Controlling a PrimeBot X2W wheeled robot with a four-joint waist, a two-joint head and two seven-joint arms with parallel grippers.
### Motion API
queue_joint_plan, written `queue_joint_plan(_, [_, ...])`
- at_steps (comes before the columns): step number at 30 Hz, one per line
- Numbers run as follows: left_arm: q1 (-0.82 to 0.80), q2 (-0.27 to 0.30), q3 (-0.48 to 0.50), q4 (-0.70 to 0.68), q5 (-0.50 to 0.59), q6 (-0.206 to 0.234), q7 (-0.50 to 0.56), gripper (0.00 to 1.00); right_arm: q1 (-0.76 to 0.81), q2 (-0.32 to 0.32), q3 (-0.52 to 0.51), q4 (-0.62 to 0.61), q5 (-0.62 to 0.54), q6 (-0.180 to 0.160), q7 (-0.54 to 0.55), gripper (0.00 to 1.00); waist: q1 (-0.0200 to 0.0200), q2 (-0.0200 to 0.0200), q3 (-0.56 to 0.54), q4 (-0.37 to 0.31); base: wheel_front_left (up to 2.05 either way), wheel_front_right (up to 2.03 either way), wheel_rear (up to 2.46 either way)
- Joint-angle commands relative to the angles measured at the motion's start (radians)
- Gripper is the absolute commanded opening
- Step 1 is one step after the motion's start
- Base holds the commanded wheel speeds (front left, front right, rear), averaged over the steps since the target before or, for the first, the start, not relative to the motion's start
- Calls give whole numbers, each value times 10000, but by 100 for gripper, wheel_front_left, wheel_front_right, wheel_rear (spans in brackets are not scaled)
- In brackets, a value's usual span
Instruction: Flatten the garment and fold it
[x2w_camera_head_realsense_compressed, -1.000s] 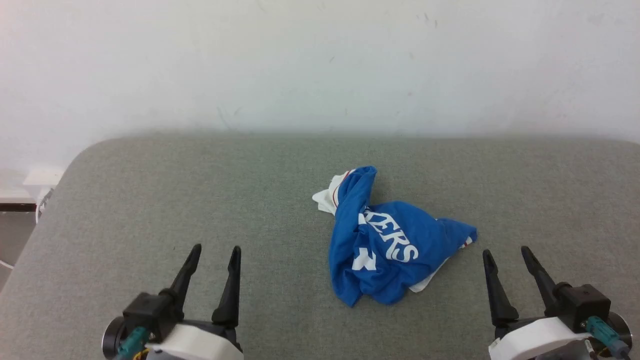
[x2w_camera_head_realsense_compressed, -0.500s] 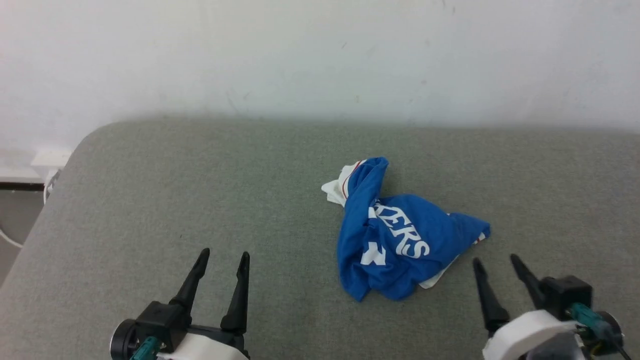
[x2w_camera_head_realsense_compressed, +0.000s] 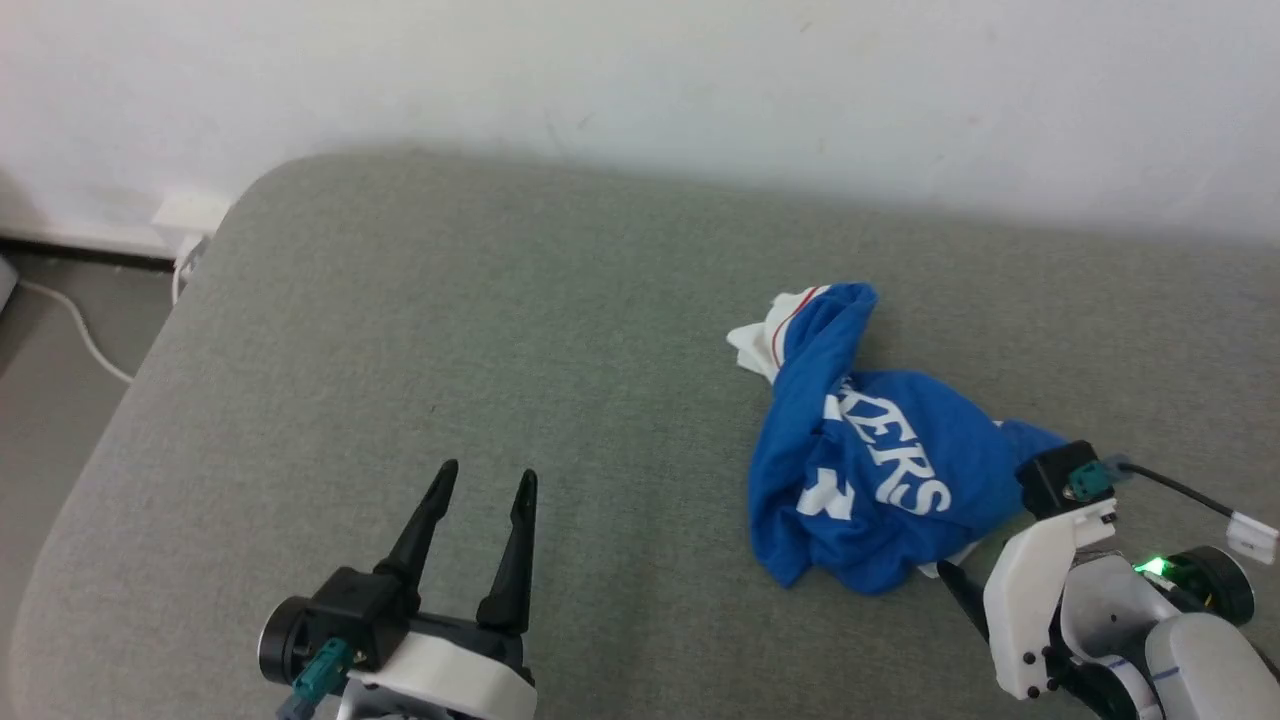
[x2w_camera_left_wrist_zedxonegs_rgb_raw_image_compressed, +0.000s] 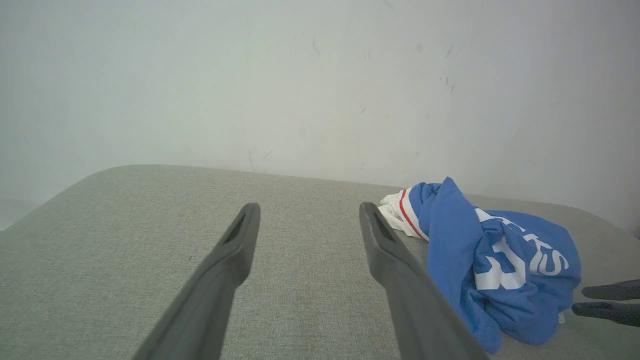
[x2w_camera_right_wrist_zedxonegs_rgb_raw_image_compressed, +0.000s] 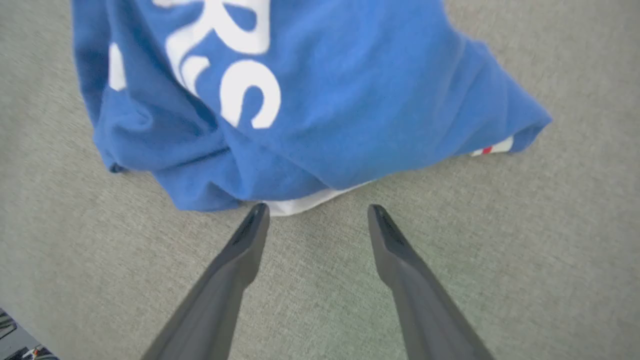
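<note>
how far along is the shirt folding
Nothing looks done: the garment lies bunched on the grey surface. In hand: the right gripper, open, points at its near white edge, not gripping yet. The left gripper sits open, apart from it. Remaining: grasping, spreading flat, and folding.

We see the shirt (x2w_camera_head_realsense_compressed: 880, 470) crumpled on the grey surface (x2w_camera_head_realsense_compressed: 500, 350), bright blue, white "ERS" lettering facing up, white red-striped fabric poking out behind.

Left gripper (x2w_camera_head_realsense_compressed: 489, 470): 2 dark fingers (x2w_camera_head_realsense_compressed: 510, 570), black housing (x2w_camera_head_realsense_compressed: 360, 605), white shell (x2w_camera_head_realsense_compressed: 440, 680), teal connector (x2w_camera_head_realsense_compressed: 320, 675).
</note>
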Motion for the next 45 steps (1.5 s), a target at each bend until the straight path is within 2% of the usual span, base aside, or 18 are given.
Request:
queue_joint_plan(1, [-165, -48, -1, 58, 65, -53, -47, 100, -235, -88, 77, 112, 55, -7, 362, 100, -1, 0, 495, 576, 0, 0, 0])
queue_joint_plan(6, [-349, -119, -52, 144, 95, -120, -47, 100, -733, -228, 235, 645, -82, -7, 1102, 100, -1, 0, 847, 1046, 0, 0, 0])
queue_joint_plan(14, [-509, -159, -72, 164, 64, -160, -47, 100, -999, -342, 610, 1692, -369, -7, 1258, 100, -1, 0, 1108, 1336, 0, 0, 0])
queue_joint_plan(15, [-501, -160, -64, 168, 40, -156, -47, 100, -994, -342, 662, 1801, -355, -7, 1268, 46, -1, 0, 1097, 1310, 0, 0, 0])
queue_joint_plan(16, [-484, -161, -63, 184, 13, -147, -47, 100, -992, -362, 748, 1881, -339, -7, 1251, 0, -1, 0, 1072, 1267, 0, 0, 0])
queue_joint_plan(19, [-450, -163, -69, 255, -11, -128, -47, 100, -1006, -515, 909, 2052, -325, -7, 1143, 0, -1, 0, 936, 1067, 0, 0, 0])
queue_joint_plan(24, [-385, -164, -2, 295, 14, -131, -47, 100, -812, -631, 453, 1946, -357, -7, 868, 0, -1, 0, 546, 581, 0, 0, 0])
queue_joint_plan(32, [-149, -165, 175, 302, 110, -160, -47, 100, 621, -804, -1280, 696, -791, -7, 1050, 0, -1, 0, -22, -462, 0, 0, 0])
queue_joint_plan(39, [-224, -165, 151, 246, 60, -189, -47, 100, 1999, -348, -2971, -396, -1378, -7, 1559, 0, -1, 0, -136, -932, 0, 0, 0])
queue_joint_plan(43, [-218, -165, 128, 243, 52, -200, -47, 100, 2265, -112, -3468, -614, -2025, -7, 1526, 0, -1, 0, -138, -1142, 0, 0, 0])
queue_joint_plan(44, [-216, -165, 124, 251, 66, -203, -47, 100, 2195, -18, -3491, -731, -2143, -7, 1297, 40, -1, 0, -131, -1197, 0, 0, 0])
queue_joint_plan(45, [-219, -165, 117, 261, 80, -206, -47, 100, 2089, 116, -3524, -813, -2205, -7, 1048, 100, -1, 0, -128, -1251, 0, 0, 0])
